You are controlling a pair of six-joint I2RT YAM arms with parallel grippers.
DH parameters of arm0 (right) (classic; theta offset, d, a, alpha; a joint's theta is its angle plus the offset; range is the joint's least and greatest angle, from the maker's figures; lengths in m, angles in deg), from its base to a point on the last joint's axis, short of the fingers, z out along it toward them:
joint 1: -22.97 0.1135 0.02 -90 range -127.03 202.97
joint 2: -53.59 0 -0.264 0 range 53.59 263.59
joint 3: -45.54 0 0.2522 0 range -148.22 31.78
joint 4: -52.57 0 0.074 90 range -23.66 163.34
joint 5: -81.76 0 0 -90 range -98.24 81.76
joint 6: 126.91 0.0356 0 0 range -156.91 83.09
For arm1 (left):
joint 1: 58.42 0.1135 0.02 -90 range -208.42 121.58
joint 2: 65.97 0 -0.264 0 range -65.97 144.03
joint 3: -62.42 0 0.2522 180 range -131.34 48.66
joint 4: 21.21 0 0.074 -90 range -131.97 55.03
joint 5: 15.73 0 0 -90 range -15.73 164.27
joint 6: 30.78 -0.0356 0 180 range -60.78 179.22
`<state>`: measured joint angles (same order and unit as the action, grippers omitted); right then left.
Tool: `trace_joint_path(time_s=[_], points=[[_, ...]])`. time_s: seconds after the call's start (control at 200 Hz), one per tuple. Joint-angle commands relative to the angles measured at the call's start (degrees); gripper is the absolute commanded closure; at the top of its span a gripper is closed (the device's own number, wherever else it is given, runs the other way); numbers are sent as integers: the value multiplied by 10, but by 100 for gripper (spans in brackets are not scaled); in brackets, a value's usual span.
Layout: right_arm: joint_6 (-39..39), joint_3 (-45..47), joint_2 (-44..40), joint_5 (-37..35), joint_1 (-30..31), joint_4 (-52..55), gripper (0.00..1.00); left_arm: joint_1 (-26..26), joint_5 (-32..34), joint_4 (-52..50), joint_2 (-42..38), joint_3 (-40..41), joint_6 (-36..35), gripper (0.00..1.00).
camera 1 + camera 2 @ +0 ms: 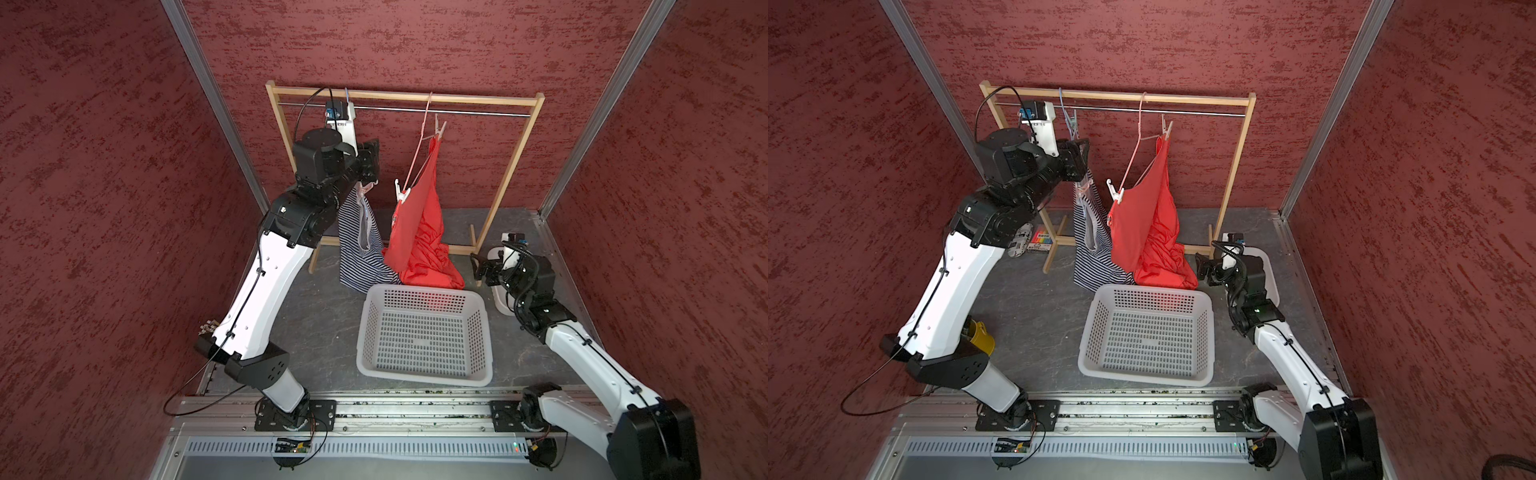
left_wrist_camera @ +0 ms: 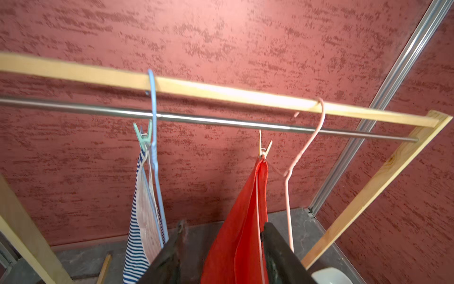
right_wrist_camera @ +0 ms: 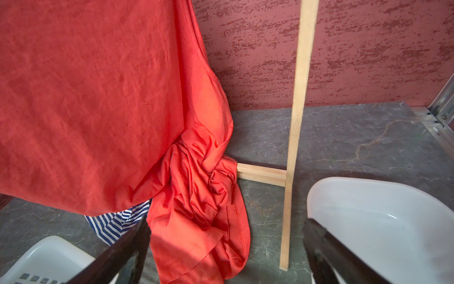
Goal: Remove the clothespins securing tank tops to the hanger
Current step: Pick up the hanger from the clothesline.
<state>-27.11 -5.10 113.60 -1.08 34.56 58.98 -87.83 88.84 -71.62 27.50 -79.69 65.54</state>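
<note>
Over on the left, the left pincer is reaching up high beside the striped top. I think it is going for a clothespin there. Its two fingers are standing apart, and I am not seeing anything pinched between them. A small pale thing is sitting just under it, but it is too blurry to name.

The striped top is hanging from a blue hanger on the wooden top bar of the rack. A green clothespin is biting the strap onto the hanger so the top is not sliding off.

Next along, the orange top is hanging from a pink hanger. A white clothespin is holding its near strap and a beige clothespin is holding its far strap. The bottom of this top is bunching up on the surface.

A white basket is sitting in front of the tops, probably to catch things.

Far right, the right pincer is hanging low near the orange top. It is spread wide and gripping nothing, with a white tub beside it.

Counting now: two arms, two hangers, two tops, three clothespins I am sure of, one basket and one tub.
</note>
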Motion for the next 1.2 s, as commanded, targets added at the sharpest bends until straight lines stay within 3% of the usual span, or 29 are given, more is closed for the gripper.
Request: trace_joint_path(time_s=[0.0, 0.095, 0.175, 0.581, 0.957, 1.067, 1.192], points=[[1, 5, 2, -6, 4, -13, 1, 1, 59, -60, 40, -56, -30, 47], [1, 4, 4, -6, 4, -10, 1, 3, 92, -150, 101, -166, -41, 46], [1, 5, 3, -9, 4, -10, 1, 5, 96, -174, 132, -209, -43, 46], [0, 4, 6, -14, 4, -4, 1, 37, 81, -181, 159, -193, -10, 46], [0, 7, 7, -20, 4, 1, 1, 69, 15, -158, 168, -150, 20, 47], [1, 10, 5, -22, 4, 2, 1, 79, -5, -163, 173, -150, 29, 55], [1, 9, 7, -23, 4, 2, 1, 90, -29, -171, 174, -147, 33, 73]])
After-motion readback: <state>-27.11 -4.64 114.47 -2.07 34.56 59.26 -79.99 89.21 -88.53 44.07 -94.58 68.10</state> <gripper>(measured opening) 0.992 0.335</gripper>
